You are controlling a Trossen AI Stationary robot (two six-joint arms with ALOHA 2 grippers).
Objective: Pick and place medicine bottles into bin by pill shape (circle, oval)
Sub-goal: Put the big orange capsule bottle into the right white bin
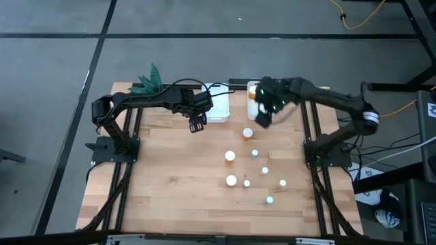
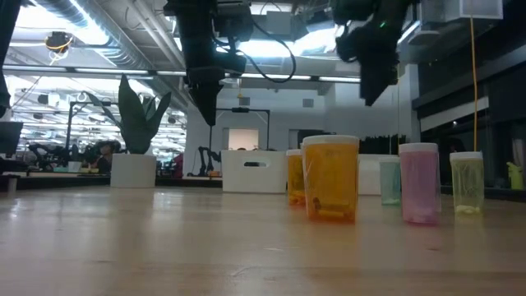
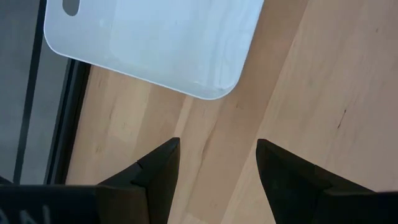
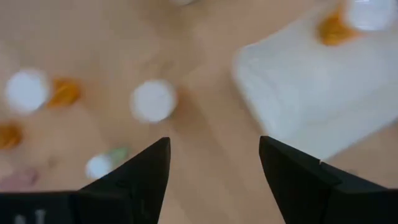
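Both grippers are up off the wood with nothing in them. The left gripper sits upper-middle of the high view, fingers spread apart and empty, hanging just below the near edge of a white bin; the left wrist view shows that bin's rounded corner with bare table between the fingers. The right gripper is right of centre near the top of the high view, jaws also apart and holding nothing, beside a second bin that already has 1 orange bottle in it. The rest of the medicine bottles are scattered over the middle and lower right of the table: 3 bigger white-capped ones at and, and about 5 smaller pale ones, like and. In the low view the nearest orange bottle stands upright centre-right. A potted plant sits at the table's upper left corner.
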